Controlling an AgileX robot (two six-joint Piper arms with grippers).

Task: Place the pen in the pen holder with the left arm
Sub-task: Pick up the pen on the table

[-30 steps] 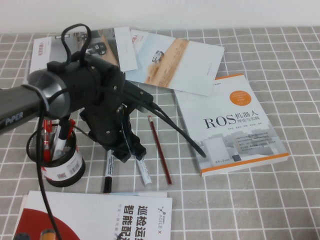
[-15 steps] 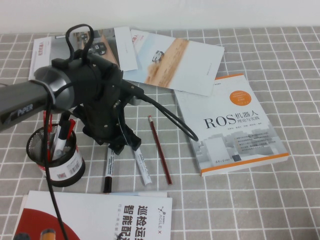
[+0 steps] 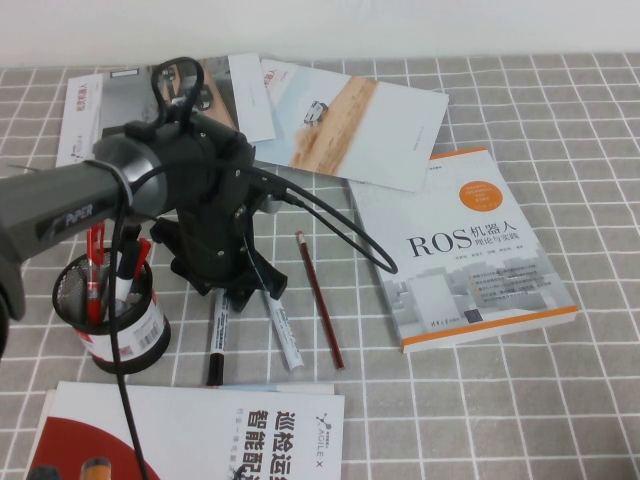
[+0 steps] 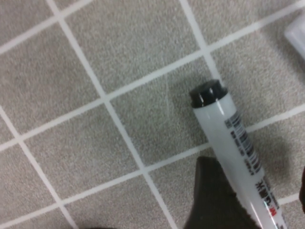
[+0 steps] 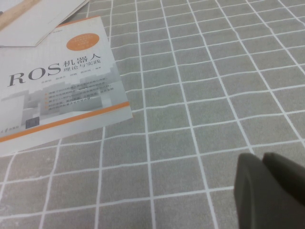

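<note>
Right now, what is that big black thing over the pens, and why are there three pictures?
It is a robot arm. The big picture looks down from a camera above the table. The other two come from little cameras on each arm's wrist. The left gripper, which is the arm's two-finger hand, is down low over the pen, with its fingers open on either side of it. The pen lies on the grey checked cloth, so nothing is held yet. Beside it lie a white marker and a thin red pencil. The pen holder, a black mesh cup, stands nearby with pens in it. Books and leaflets lie around, such as the ROS book. The right gripper is off to the side above bare cloth, shut and empty.
</note>
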